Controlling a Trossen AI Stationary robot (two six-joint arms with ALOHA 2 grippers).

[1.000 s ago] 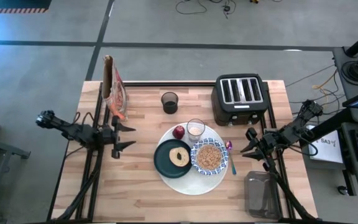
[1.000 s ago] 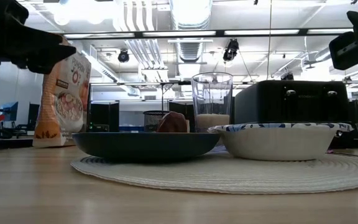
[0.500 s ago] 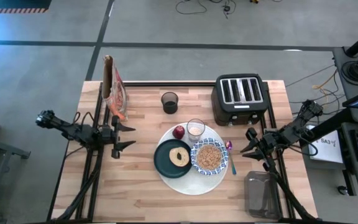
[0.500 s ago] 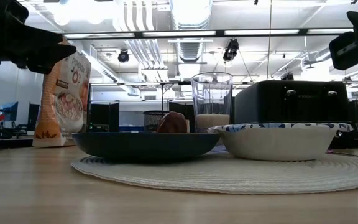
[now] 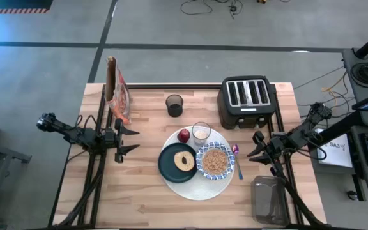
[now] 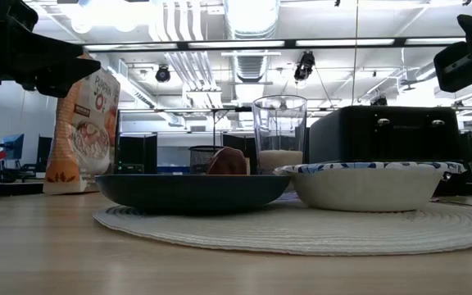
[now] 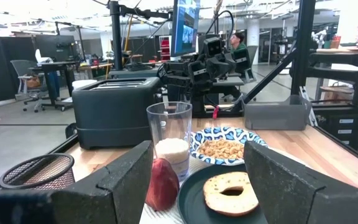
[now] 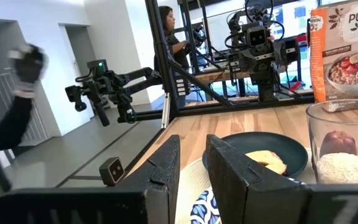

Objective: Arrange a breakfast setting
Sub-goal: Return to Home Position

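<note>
Since both arms stand off at the table's sides with nothing in their grasp, I judge the setting all but finished, with only the arms' settling to rest left. Seen from above, the big round white woven mat (image 5: 187,190) lies at mid-table and bears the dark green round plate (image 5: 166,165) with the sliced tan bagel (image 5: 184,160) on it. The blue-and-white patterned bowl (image 5: 201,167) of cereal sits just beside the plate. On the mat just beyond the plate, the small red apple (image 5: 183,135) stands next to the small clear glass (image 5: 201,133). The blue-handled spoon (image 5: 238,165) lies just to the bowl's right, along the mat's rim. The left gripper (image 5: 128,140) hovers well apart from the mat, jaws spread wide and holding nothing. The right gripper (image 5: 255,145) hovers near the spoon's outer side, and its wrist view shows only a narrow gap between its fingers, with nothing in it. The black four-slot toaster (image 5: 246,99), the dark mesh cup (image 5: 174,105), the orange cereal box (image 5: 117,96) and the clear plastic bin (image 5: 268,199) stand off the mat. Only the overhead and table-level views show the spoon. The table-level view hides the bagel behind the plate's rim, yet it shows a white fill low in the glass. The left wrist view shows the bagel's hole and the cereal.
</note>
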